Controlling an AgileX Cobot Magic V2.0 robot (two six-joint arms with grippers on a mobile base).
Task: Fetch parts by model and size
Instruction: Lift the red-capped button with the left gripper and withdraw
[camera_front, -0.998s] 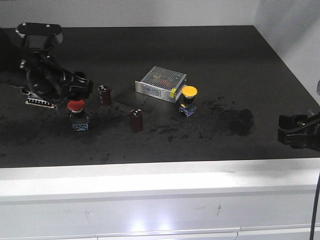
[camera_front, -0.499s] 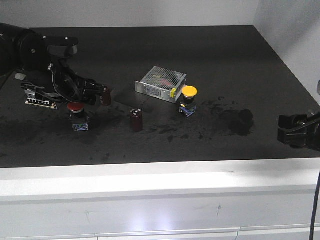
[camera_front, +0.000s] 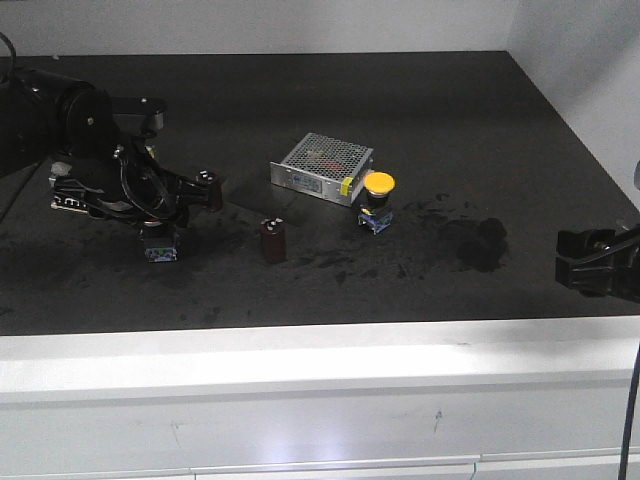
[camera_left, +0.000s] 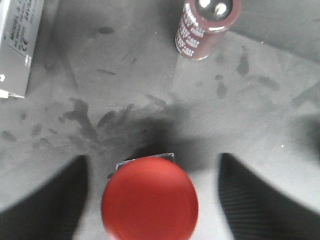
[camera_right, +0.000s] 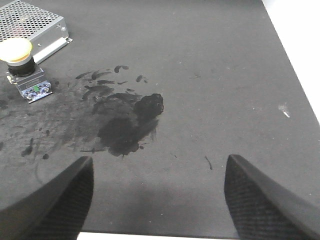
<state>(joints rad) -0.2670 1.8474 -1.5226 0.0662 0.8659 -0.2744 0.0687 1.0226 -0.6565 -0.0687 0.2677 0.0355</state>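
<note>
Two grippers are seen with their jaws spread. The left gripper (camera_left: 152, 197) is positioned over the red-capped switch (camera_left: 150, 206), which is stood at the left of the dark table (camera_front: 450, 110), between the fingers (camera_left: 45, 200) and untouched by them. The right gripper (camera_right: 160, 200) is held wide apart over the near right of the table, and nothing is gripped. The yellow-capped switch (camera_front: 377, 200) is stood mid-table, just beside a silver perforated box (camera_front: 322, 165). A dark red capacitor (camera_front: 272, 240) is stood between the two switches.
</note>
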